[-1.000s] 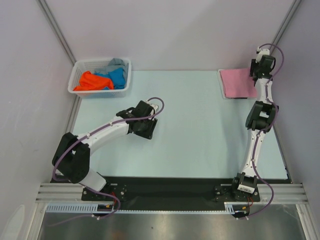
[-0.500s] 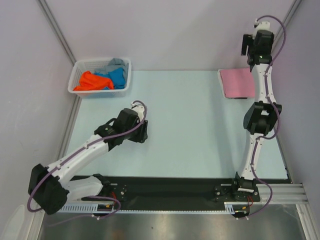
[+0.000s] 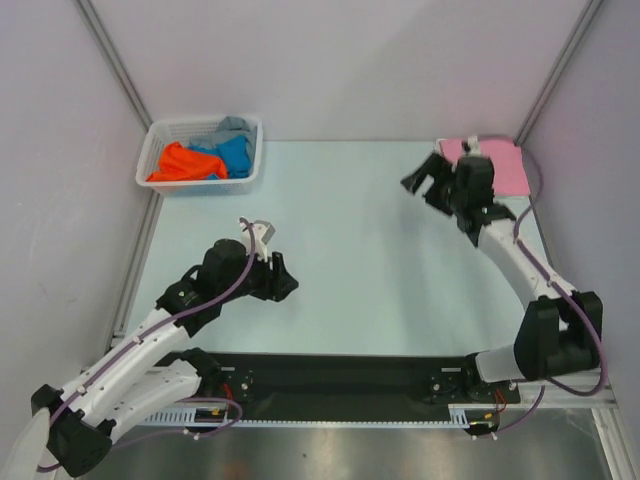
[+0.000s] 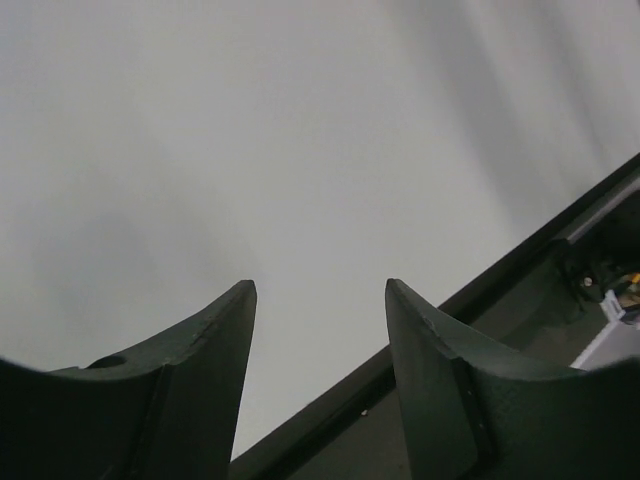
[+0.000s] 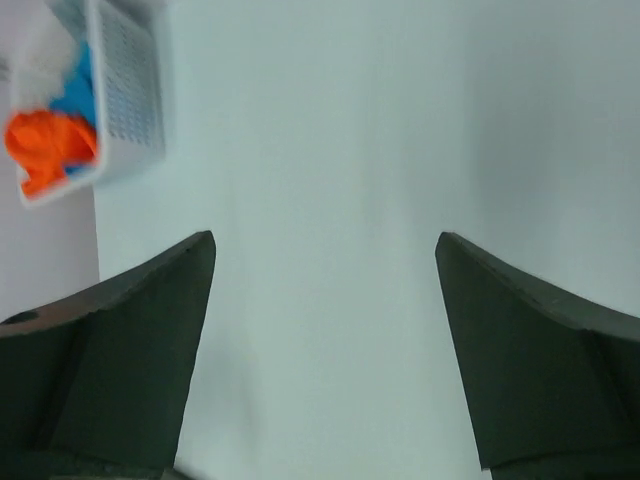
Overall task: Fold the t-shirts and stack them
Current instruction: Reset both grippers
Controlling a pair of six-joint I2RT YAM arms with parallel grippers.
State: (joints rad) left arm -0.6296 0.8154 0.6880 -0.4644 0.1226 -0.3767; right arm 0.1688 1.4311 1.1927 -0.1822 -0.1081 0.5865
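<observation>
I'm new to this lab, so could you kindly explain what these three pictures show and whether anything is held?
Two robot arms are bolted to a pale table. The overhead picture shows both; the other two come from wrist cameras, looking past each arm's dark fingers. The left gripper and right gripper are open, holding nothing. A folded pink t-shirt lies far right; a white basket far left holds an orange shirt, a blue shirt and a grey shirt.

surface: pale blue-green table, matte, flat | 10 o'clock, far-left corner: white lattice basket, upright on the top | 2 o'clock, far-right corner: pink t-shirt, folded flat, well apart from basket
</observation>
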